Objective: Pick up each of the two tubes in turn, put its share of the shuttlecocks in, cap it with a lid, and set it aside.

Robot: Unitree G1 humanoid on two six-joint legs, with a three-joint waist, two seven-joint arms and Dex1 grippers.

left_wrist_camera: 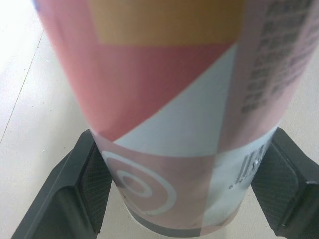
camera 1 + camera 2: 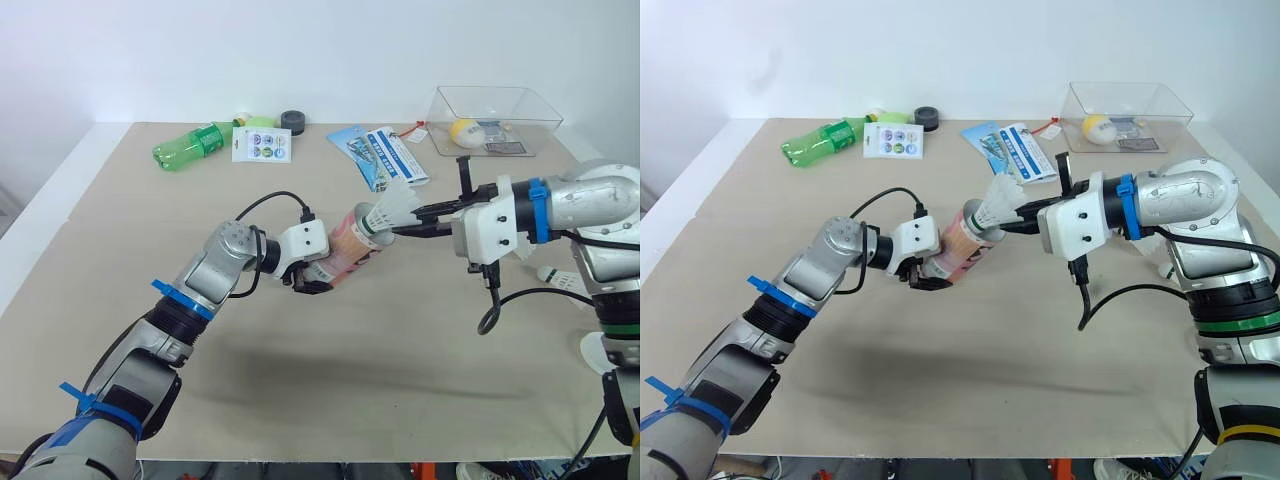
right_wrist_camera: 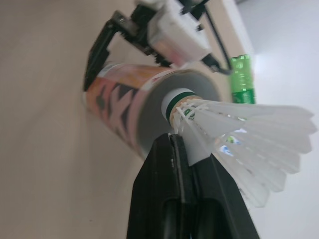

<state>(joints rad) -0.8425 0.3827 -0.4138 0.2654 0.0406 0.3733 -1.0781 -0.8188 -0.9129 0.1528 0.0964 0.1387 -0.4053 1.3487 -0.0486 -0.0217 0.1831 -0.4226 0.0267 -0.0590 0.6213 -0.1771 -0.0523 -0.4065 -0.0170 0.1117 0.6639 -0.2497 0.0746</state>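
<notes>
The tube [image 2: 350, 248] is smooth printed card with a faint sheen. The left gripper [image 2: 316, 281] has matt black plastic fingers [image 1: 55, 209] with finely textured pads [image 1: 94, 184]. The shuttlecock [image 2: 392, 210] at the tube's mouth has a white skirt, feather or plastic unclear. Under the tube the table [image 2: 400, 370] is matt beige. Behind the tube, the bottle [image 2: 190, 147] is translucent green plastic, the box [image 2: 495, 118] clear plastic.

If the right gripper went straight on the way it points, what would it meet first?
Likely the open rim of the tube: the right gripper aims its shuttlecock cork-first into that mouth, held by the left gripper.
</notes>
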